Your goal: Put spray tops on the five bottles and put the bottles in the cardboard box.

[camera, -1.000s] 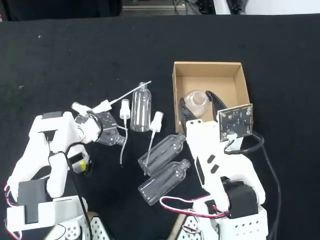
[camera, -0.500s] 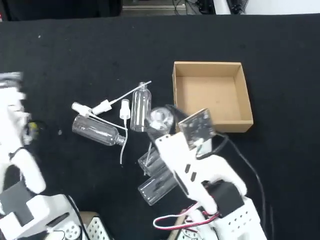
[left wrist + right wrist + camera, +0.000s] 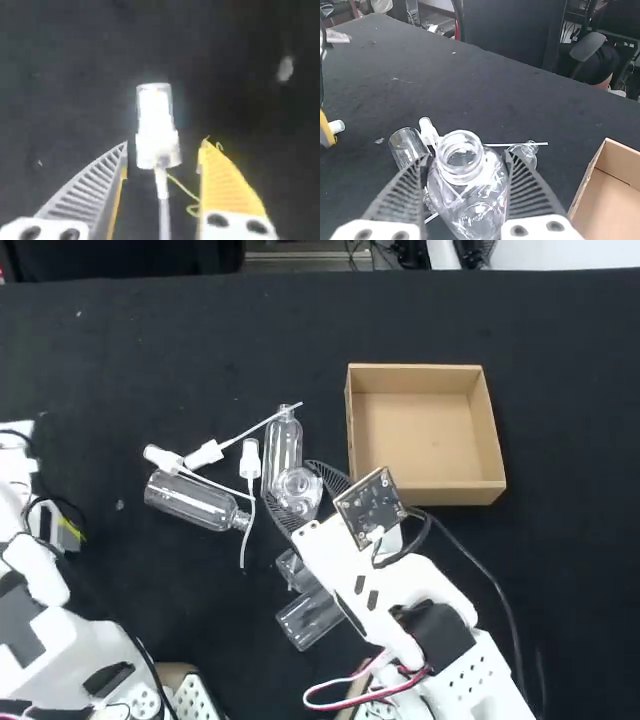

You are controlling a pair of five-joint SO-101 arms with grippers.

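Beyond the far edge of the black cloth-covered table [image 3: 560, 330], the right wrist view shows dark furniture and a black office chair [image 3: 594, 49]. At the near edge stand two white arms, the right arm [image 3: 400, 590] near the middle and the left arm [image 3: 30, 610] at the left edge. An open brown cardboard box [image 3: 349, 425] sits right of centre. Just beside its near left corner, the right gripper [image 3: 292, 486] clamps a clear plastic bottle [image 3: 297, 482] by its shoulders, the open neck facing the wrist camera. Four more clear bottles [image 3: 283, 445] lie left of the box, two of them partly under the right arm. The left gripper [image 3: 164, 145] is opening around a white spray top [image 3: 156, 120], jaws spread wide on either side of it and its tube running back between them. Three loose spray tops [image 3: 207, 452] lie among the bottles.
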